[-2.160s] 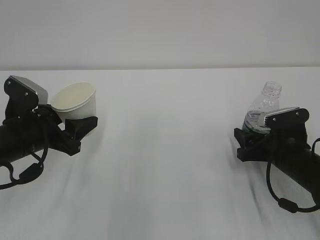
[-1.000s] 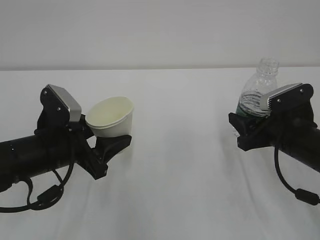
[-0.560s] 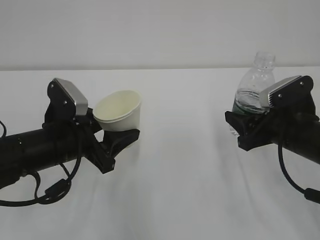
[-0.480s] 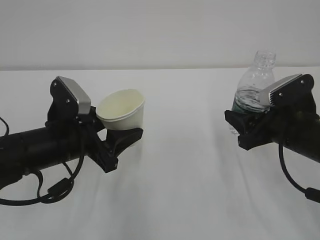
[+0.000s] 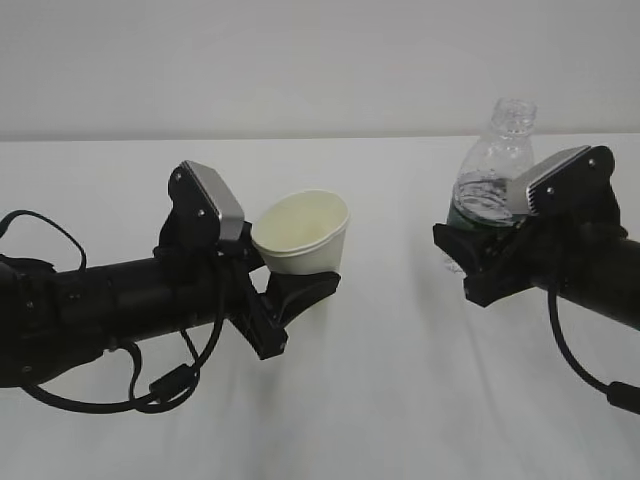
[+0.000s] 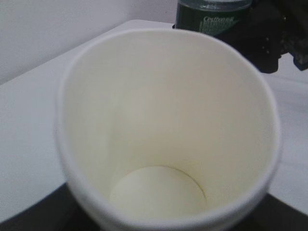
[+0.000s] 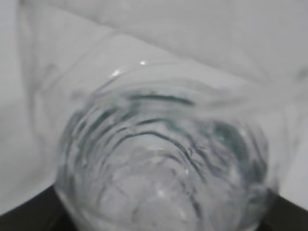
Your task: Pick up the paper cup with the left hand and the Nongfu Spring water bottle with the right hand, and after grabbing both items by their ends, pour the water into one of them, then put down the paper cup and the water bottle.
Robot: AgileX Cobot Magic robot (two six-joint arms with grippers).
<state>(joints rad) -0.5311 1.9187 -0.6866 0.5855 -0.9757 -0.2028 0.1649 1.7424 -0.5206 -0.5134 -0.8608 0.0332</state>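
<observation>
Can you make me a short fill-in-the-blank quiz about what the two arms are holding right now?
1. The left gripper holds the paper ____.
2. The inside of the cup looks ____, with no liquid in it.
3. The water bottle in the right gripper has no ____ on its neck.
4. The bottle's label is dark ____.

Missing words: cup; empty; cap; green

Lower part of water bottle [image 5: 490, 190] hidden behind right hand [image 5: 478, 268]. Base of paper cup [image 5: 302, 235] masked by left hand [image 5: 290, 300]. Right wrist view blurred; water level unreadable. Both arms cut off at frame edges.
</observation>
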